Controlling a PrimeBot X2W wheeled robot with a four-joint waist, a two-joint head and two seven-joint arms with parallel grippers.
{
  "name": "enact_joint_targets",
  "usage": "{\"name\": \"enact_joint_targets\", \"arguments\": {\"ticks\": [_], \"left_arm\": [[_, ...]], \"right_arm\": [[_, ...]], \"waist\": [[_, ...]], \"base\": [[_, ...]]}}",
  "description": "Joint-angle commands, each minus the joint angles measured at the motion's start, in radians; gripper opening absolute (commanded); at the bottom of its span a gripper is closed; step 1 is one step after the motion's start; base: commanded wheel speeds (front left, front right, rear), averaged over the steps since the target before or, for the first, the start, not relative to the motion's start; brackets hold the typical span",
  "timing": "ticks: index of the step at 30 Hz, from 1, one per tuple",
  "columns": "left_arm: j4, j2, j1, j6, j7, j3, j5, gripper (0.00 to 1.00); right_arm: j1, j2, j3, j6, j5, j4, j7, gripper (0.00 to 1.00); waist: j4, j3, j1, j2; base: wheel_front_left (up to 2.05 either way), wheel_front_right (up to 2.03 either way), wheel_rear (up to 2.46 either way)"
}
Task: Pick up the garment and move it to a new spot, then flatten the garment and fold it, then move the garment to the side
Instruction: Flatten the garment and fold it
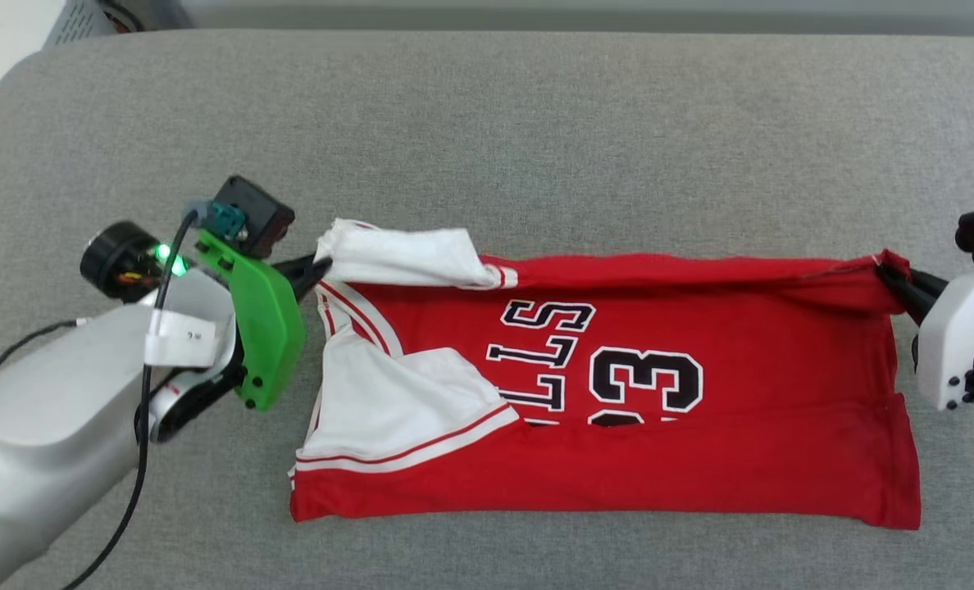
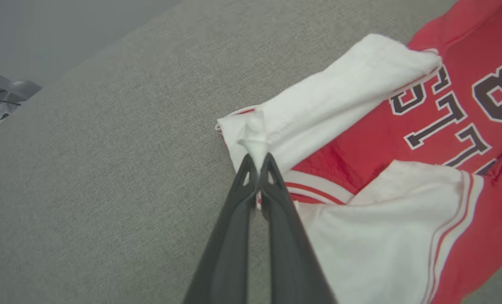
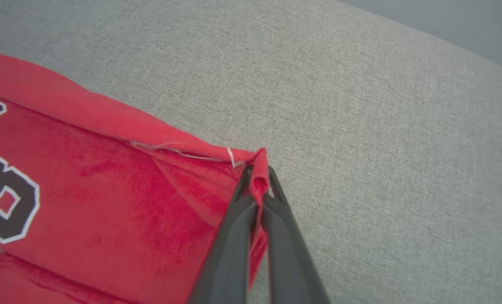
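Note:
The garment [image 1: 700, 459] is a red jersey with white sleeves and black lettering, lying partly folded across the grey cushion. My left gripper [image 1: 316, 264] is shut on the white sleeve corner at the garment's far left; the left wrist view shows white cloth [image 2: 255, 143] pinched between its tips [image 2: 258, 162]. My right gripper [image 1: 893, 274] is shut on the red hem corner at the far right; in the right wrist view red fabric [image 3: 107, 202] bunches between its tips [image 3: 258, 175]. The near edge of the garment is doubled over the lettering.
The grey fabric surface [image 1: 536, 123] stretches well beyond the garment on the far side. Its rounded left corner [image 1: 11, 90] drops off to a white area at the upper left. A black cable [image 1: 138, 459] runs along my left forearm.

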Motion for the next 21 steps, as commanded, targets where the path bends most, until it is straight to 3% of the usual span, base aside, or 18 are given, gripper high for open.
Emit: {"name": "enact_joint_targets", "arguments": {"ticks": [1,9,21], "left_arm": [[-0.015,0.014,0.042,0.017,-0.005,-0.001,0.001,0.00],[-0.077,0.044,0.216,0.067,-0.030,-0.004,-0.031,0.00],[-0.070,0.032,0.350,0.090,-0.038,-0.006,-0.022,0.00]], "right_arm": [[0.035,-0.005,-0.002,-0.001,0.007,-0.013,-0.012,0.00],[0.164,-0.017,-0.020,-0.001,0.010,-0.077,-0.027,0.00],[0.332,-0.034,-0.105,-0.001,0.012,-0.164,-0.025,0.00]], "waist": [[0.011,-0.037,0.0000,0.0000],[0.005,-0.085,0.0000,0.0000],[0.003,-0.096,0.0000,0.0000]], "base": [[0.00,0.00,0.00],[0.00,0.00,0.00],[0.00,0.00,0.00]]}}
